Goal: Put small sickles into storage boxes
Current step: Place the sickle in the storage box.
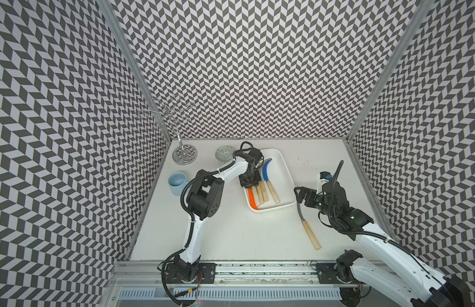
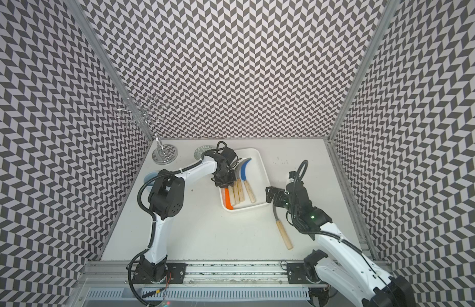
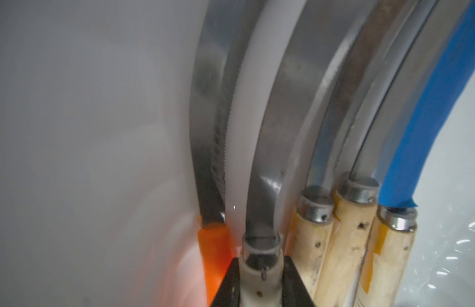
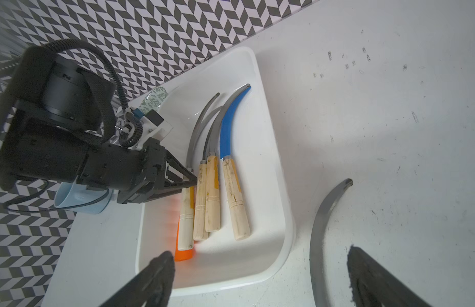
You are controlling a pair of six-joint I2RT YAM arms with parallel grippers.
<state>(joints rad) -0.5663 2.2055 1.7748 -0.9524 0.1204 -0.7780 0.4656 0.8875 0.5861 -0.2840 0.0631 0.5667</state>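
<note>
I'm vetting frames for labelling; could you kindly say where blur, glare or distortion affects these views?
Left wrist view: orange plastic sickle handle blurred; right wrist view: mostly sharp, glare on white plastic tray; both top views: chevron-patterned walls stretched toward edges.

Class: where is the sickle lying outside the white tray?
In both top views the grey-bladed sickle lies right of the white tray, its blade beneath the open right gripper.

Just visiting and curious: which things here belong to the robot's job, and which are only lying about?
Job: white tray, five sickles in it, sixth sickle on the table, left gripper shut on one handle, right gripper open above the sixth.
Lying about: light-blue mug, patterned bowl, chrome wire stand.
</note>
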